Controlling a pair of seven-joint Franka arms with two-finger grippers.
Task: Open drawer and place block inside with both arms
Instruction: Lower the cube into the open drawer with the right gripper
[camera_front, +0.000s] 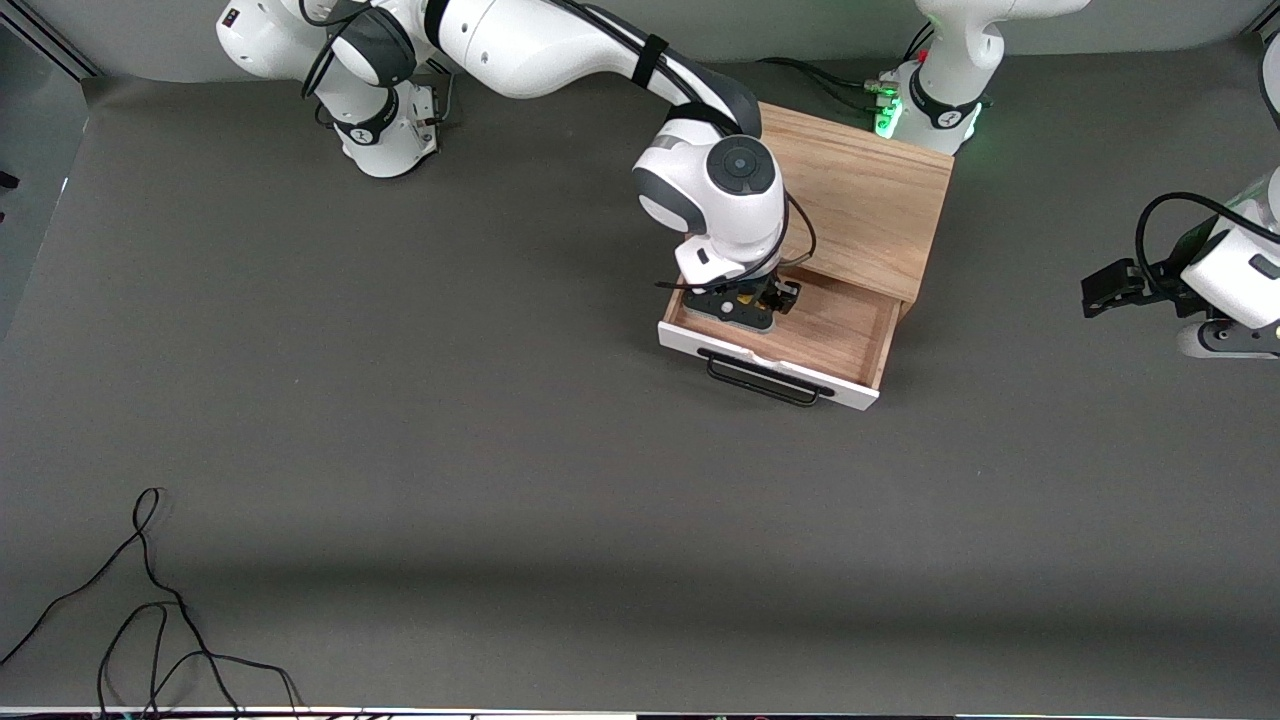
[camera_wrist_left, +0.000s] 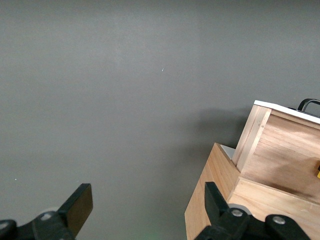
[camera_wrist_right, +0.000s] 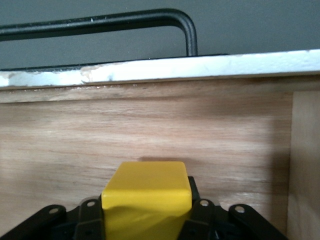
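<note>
The shallow wooden drawer with the white front panel (camera_front: 840, 335) is seen pulled out of the light oak-grain box (camera_front: 865, 205), which is set near the bench edge where the arm bases stand, toward the left arm's end. Its black wire handle (camera_front: 765, 380) is turned toward the front camera. The black two-finger right gripper (camera_front: 752, 300) is lowered into the open drawer, and the small yellow cube (camera_wrist_right: 146, 200) is gripped between its fingers, held over the drawer's wooden floor just inside the front panel. The left gripper (camera_wrist_left: 145, 210) is parked over the grey tabletop (camera_front: 400, 450) at the left arm's end, fingers spread wide and empty, waiting.
</note>
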